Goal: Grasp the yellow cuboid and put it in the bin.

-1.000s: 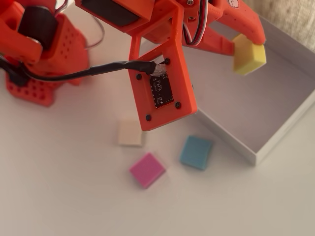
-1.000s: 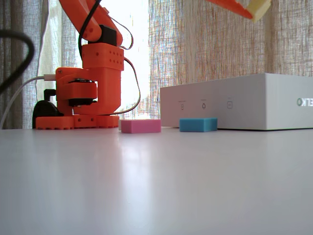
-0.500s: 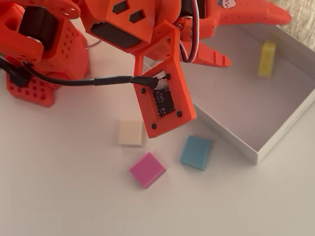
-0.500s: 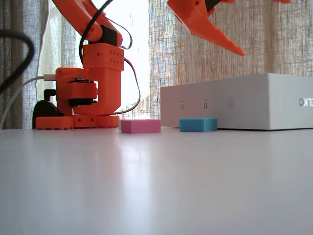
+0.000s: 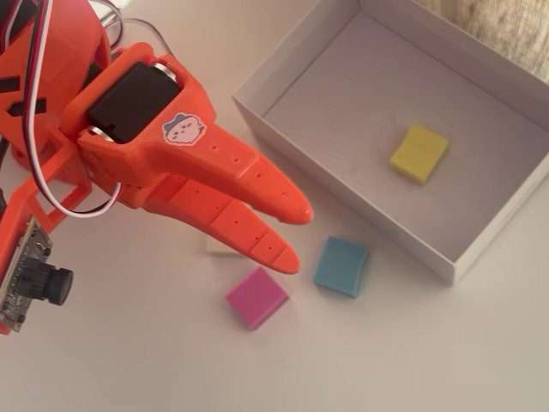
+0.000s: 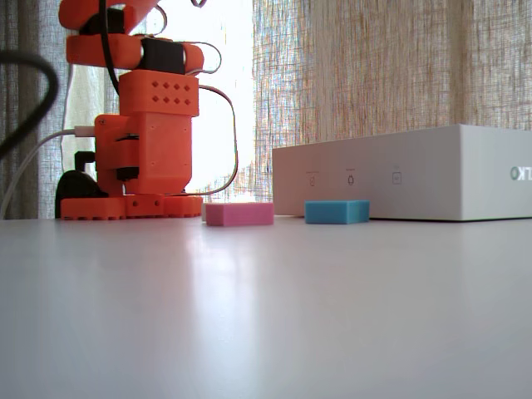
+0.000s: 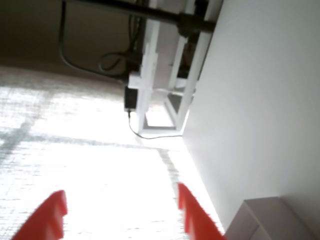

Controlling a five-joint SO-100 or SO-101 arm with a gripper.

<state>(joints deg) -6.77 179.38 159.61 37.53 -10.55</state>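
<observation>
The yellow cuboid point(image 5: 419, 152) lies flat on the floor of the bin point(image 5: 343, 190), toward its right side in the overhead view. The bin is a large white low-walled box; the fixed view shows its side point(image 6: 399, 179) and hides the cuboid behind the wall. My orange gripper point(image 5: 296, 233) hangs above the table, left of the bin and outside it. Its fingers are spread and hold nothing. The wrist view shows the two red fingertips apart point(image 7: 120, 195) with nothing between them, pointing at the curtain and a tilted table surface.
A pink block point(image 5: 256, 296) and a blue block point(image 5: 341, 265) lie on the table in front of the bin's near wall, also in the fixed view point(image 6: 239, 214) point(image 6: 337, 211). A pale cream block point(image 5: 220, 247) peeks out under the fingers. The arm base point(image 6: 145, 150) stands at the left.
</observation>
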